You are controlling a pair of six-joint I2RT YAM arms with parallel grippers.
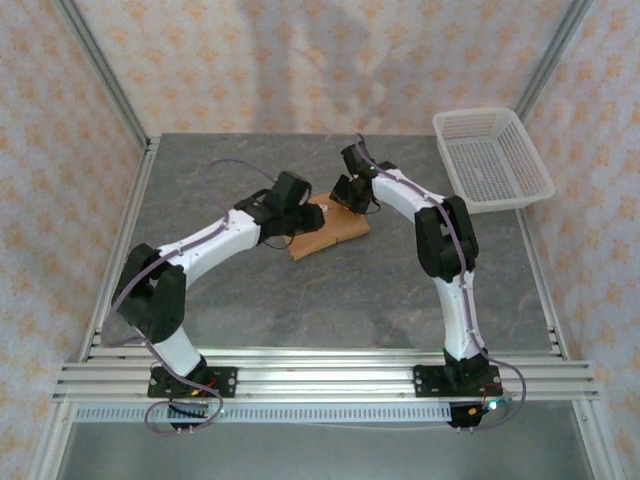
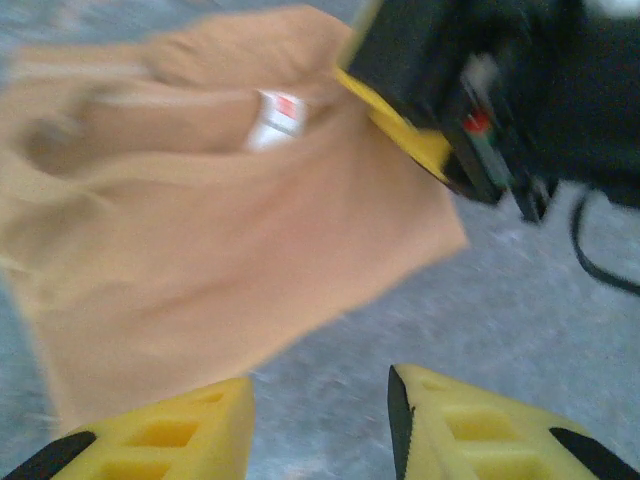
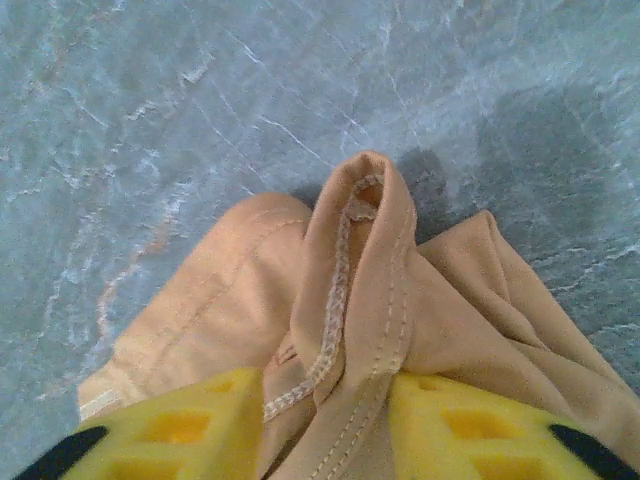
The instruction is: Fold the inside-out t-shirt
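Straddling a raised fold of the inside-out t-shirt (image 3: pixel 240 290), right gripper (image 3: pixel 325 385), pinch unclear; left gripper (image 2: pixel 320 385) spread, empty.

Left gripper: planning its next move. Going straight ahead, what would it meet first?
Probably the t-shirt, past a strip of bare table; the left gripper aims at its near edge, though depth is unclear.

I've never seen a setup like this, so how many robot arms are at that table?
2. The left arm rises from the near-left edge, the right arm from the near-right edge; both reach to the tan t-shirt mid-table. None appears hidden.
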